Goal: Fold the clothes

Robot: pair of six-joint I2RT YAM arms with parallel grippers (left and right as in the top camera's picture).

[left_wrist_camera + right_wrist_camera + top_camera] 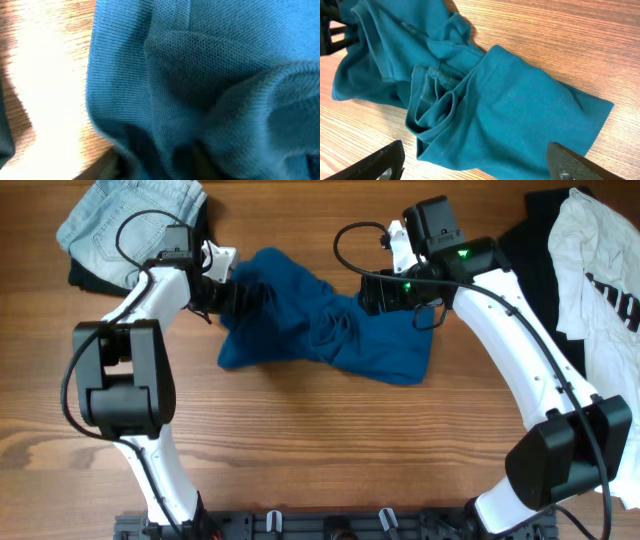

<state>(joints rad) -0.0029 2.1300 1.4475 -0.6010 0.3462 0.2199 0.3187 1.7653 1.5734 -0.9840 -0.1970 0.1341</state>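
Observation:
The deep-blue shirt lies crumpled and bunched across the middle of the wooden table. My left gripper is at the shirt's left end, closing on a fold of the cloth. Blue knit cloth fills the left wrist view, and the jaws are mostly buried in it. My right gripper hovers over the shirt's right part with its fingers wide open and empty. In the right wrist view the shirt lies between and beyond the spread fingers.
Pale-blue denim lies on a black piece at the back left. A white tee with black print lies over a black piece at the right edge. Bare wood runs along the front.

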